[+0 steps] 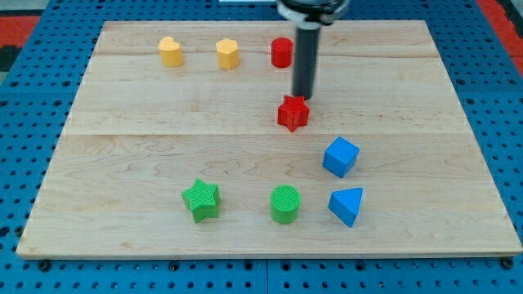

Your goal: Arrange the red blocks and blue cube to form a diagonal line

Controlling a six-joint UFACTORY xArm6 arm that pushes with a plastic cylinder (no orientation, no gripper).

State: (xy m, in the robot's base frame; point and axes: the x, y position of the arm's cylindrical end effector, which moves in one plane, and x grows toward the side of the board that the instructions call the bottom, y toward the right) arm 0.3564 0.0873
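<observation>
Blue cube (341, 156) anchors; tool (plain rod, grasps nothing), my tip (303, 97) touching red star (292, 113) at 1 o'clock, now leaving it.

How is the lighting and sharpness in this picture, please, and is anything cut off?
Camera view: even, soft light, no glare on the wooden board; the blocks cast only faint shadows; the red star is sharp, my tip and the rod are motion-blurred; the rod's top is cropped at the view's top.

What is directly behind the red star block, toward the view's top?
My tip is just behind the red star-shaped block, at its upper right edge. Further up stands the red cylinder block. The rod hides some of the wooden board behind it.
</observation>
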